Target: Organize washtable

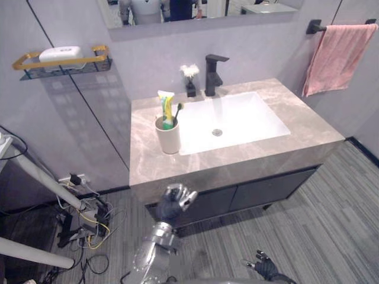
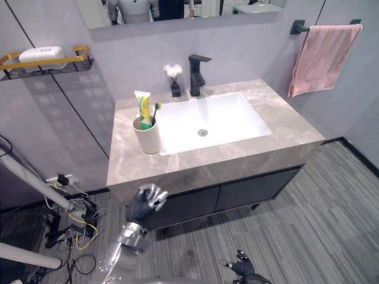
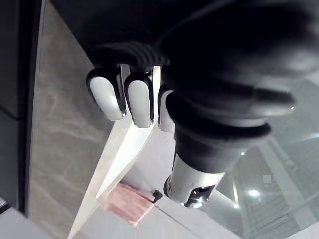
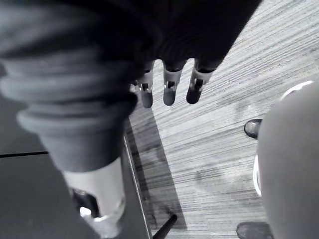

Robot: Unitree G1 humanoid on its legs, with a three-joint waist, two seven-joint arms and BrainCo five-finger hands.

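Note:
A beige cup (image 1: 169, 137) stands on the marble counter (image 1: 308, 127) left of the white sink (image 1: 237, 121). In it are a green-and-yellow toothpaste tube (image 1: 166, 106) and a toothbrush (image 1: 177, 110). A black faucet (image 1: 213, 74) and a small black vase of white flowers (image 1: 190, 80) stand behind the sink. My left hand (image 1: 175, 200) hangs in front of the counter's front edge, below the cup, fingers (image 3: 140, 97) curled and holding nothing. My right hand (image 1: 265, 265) is low over the floor, fingers (image 4: 168, 88) straight and empty.
A pink towel (image 1: 339, 56) hangs on a black bar at the right wall. A gold-rimmed wall shelf (image 1: 35, 67) at the left carries a white object (image 1: 61, 54). Dark cabinet doors (image 1: 266, 189) sit under the counter. Cables and plugs (image 1: 83, 219) lie on the floor left.

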